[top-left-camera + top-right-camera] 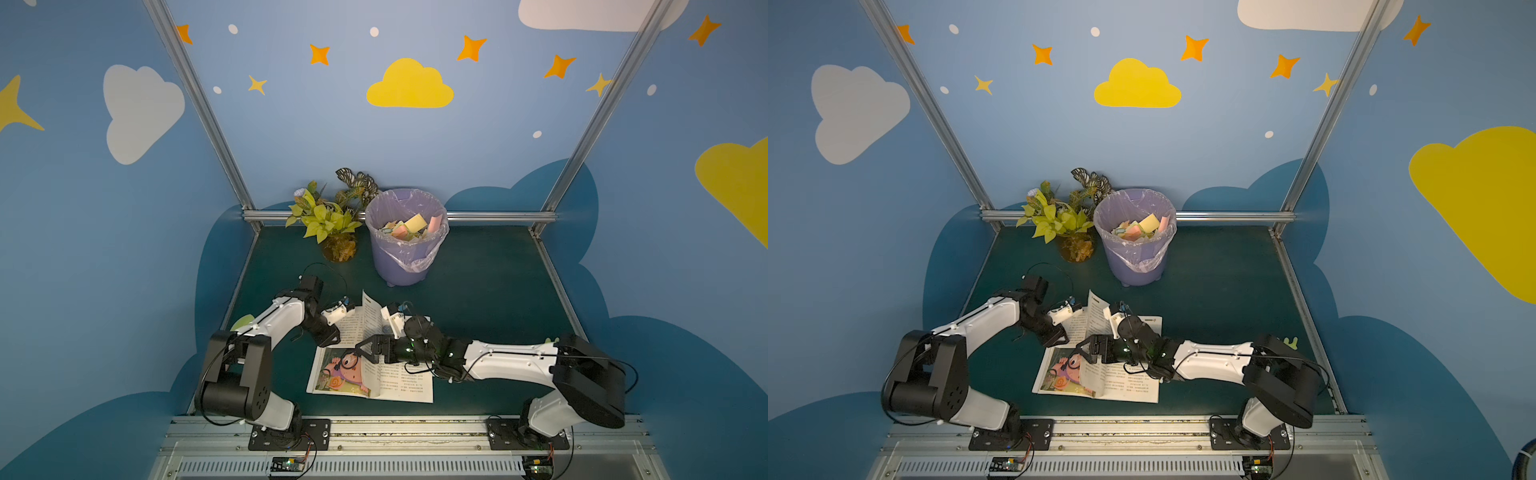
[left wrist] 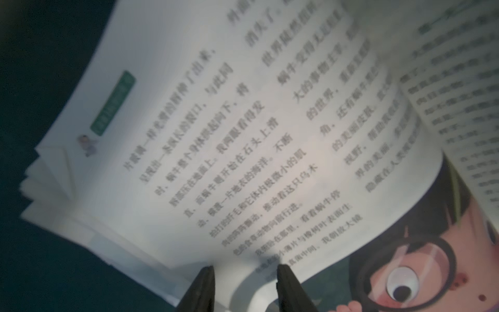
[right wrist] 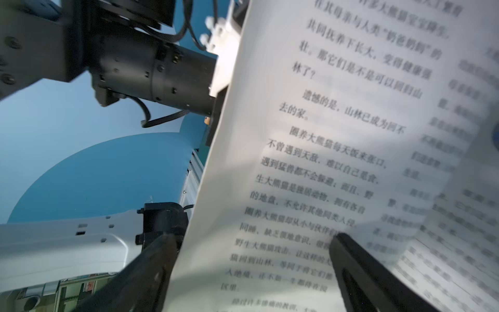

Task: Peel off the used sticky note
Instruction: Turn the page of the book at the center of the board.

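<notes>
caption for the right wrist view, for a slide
Open right gripper straddling the edge of a raised white book page of printed text

A robot test booth dressed like a nursery: blue walls (image 1: 291,137) painted with clouds and stars (cheerful enough), bare aluminium posts (image 1: 201,104), two robot arms (image 1: 274,320) bolted to a metal rail (image 1: 415,428) beside a green table (image 1: 490,282) holding a picture book (image 1: 405,384), plant (image 1: 324,216) and bin (image 1: 399,257).

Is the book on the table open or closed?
Open. The book lies spread flat, printed pages facing up, with one page standing up near its middle.
</notes>
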`<state>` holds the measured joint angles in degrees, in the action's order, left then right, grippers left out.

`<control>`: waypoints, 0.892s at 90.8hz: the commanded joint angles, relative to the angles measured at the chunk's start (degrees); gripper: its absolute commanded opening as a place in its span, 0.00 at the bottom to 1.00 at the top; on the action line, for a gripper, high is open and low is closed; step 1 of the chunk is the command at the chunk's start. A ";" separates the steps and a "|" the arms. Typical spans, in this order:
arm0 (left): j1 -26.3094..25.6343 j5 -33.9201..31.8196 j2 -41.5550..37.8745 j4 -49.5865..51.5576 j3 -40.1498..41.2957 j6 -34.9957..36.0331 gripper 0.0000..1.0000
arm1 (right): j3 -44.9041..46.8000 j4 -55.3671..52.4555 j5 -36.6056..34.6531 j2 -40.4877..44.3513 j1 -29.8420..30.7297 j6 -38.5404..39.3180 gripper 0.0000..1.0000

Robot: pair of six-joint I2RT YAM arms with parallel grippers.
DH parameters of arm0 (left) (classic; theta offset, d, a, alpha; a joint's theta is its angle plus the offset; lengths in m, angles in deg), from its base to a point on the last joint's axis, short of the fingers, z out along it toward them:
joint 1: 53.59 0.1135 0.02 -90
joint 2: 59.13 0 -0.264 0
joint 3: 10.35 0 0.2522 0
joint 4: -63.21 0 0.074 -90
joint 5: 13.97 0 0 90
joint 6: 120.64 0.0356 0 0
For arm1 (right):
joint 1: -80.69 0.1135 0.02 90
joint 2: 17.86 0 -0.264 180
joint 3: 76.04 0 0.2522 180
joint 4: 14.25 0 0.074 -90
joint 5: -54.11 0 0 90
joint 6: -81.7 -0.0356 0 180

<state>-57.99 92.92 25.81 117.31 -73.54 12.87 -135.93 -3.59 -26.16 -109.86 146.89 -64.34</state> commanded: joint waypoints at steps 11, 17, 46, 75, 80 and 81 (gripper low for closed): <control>7.11 12.23 -6.80 5.44 -5.22 -0.58 0.42 | -9.81 -3.00 3.24 -10.73 1.62 0.43 0.96; 8.23 14.42 -8.82 7.13 -5.90 -0.43 0.42 | -13.35 -3.95 4.18 -13.16 2.41 1.00 0.96; 5.64 16.67 -12.50 7.57 -4.67 -1.52 0.43 | -19.58 -3.61 7.09 -17.07 3.88 1.24 0.96; -6.40 10.33 -12.75 6.94 -6.00 -5.43 0.43 | -7.27 -23.51 -3.22 3.78 -0.30 8.29 0.96; -8.96 9.13 -12.66 6.59 -6.23 -6.09 0.43 | -3.52 -28.43 -6.83 10.00 -2.48 8.97 0.96; -9.35 8.87 -12.55 6.51 -6.31 -6.25 0.43 | -2.73 -29.24 -7.54 11.23 -2.96 8.95 0.96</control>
<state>-63.30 104.30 13.81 123.43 -78.70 8.63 -143.28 -20.42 -25.57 -108.92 147.39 -58.46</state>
